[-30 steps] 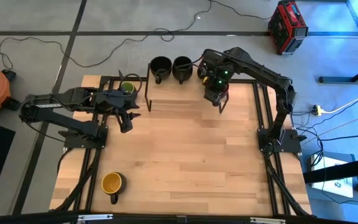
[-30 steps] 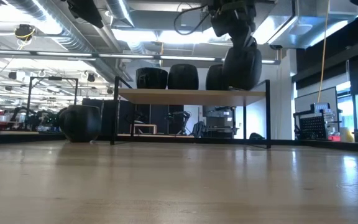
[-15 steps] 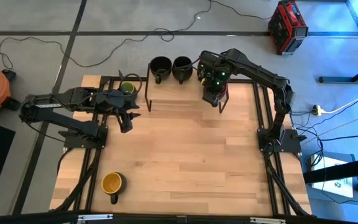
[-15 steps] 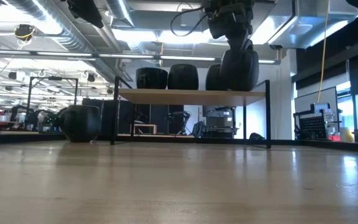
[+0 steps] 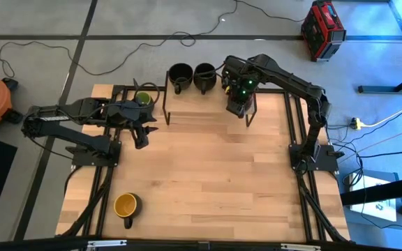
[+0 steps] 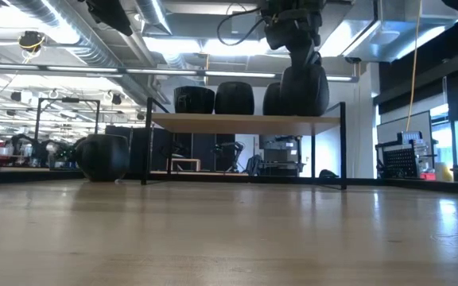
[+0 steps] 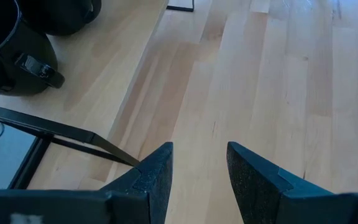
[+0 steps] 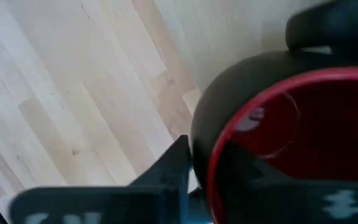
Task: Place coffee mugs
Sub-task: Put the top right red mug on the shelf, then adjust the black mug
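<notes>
Right gripper (image 5: 238,106): above the right end of the raised wooden shelf at the table's far edge, its fingers around the rim of a red-lined mug; whether the grip is firm or slackening cannot be told.
Red-lined mug (image 8: 291,143): black outside, red inside, at the shelf top beside the three mugs already there; in the low view it sits level with them (image 6: 302,89).
Shelf (image 6: 245,119): a wooden board on thin black legs, standing at the back of the table.
Black mugs on the shelf: three, side by side.
Left gripper (image 5: 139,138): hovering over the table's left side, fingers (image 7: 154,177) parted with nothing between them.
Green-lined mug (image 5: 143,99): on the table just behind the left arm, near the shelf's left leg.
Yellow-lined mug (image 5: 125,206): alone at the table's near left corner, well apart from both arms.
</notes>
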### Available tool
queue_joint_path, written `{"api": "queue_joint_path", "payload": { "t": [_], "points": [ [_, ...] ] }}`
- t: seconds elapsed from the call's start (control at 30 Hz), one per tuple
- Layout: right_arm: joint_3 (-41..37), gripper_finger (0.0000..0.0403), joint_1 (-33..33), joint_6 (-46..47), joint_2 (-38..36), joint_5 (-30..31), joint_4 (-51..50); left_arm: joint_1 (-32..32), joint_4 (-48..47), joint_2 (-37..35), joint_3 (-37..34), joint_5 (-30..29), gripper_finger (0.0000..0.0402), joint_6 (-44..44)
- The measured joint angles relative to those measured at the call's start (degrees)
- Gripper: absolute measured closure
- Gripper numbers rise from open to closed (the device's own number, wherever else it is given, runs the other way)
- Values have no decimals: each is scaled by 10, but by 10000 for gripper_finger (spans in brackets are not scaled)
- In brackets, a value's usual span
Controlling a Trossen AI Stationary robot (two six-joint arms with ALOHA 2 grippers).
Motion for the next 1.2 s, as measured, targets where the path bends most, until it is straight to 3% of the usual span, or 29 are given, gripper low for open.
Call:
{"api": "queue_joint_path", "payload": {
  "t": [0.27, 0.8, 1.07, 1.2],
  "points": [
    [0, 285, 0, -3, 0, 25, -5, 0, 0, 0, 0, 0, 256, 0],
    [126, 281, 3, 4, -13, 48, -27, 0, 0, 0, 0, -4, 256, 0],
    [140, 281, 73, -2, -65, 45, 28, 0, -1, 0, 0, -20, 256, 2],
    [139, 281, 130, -22, -86, 44, 67, -5, -11, 0, -1, 1, 256, -7]
  ]
}}
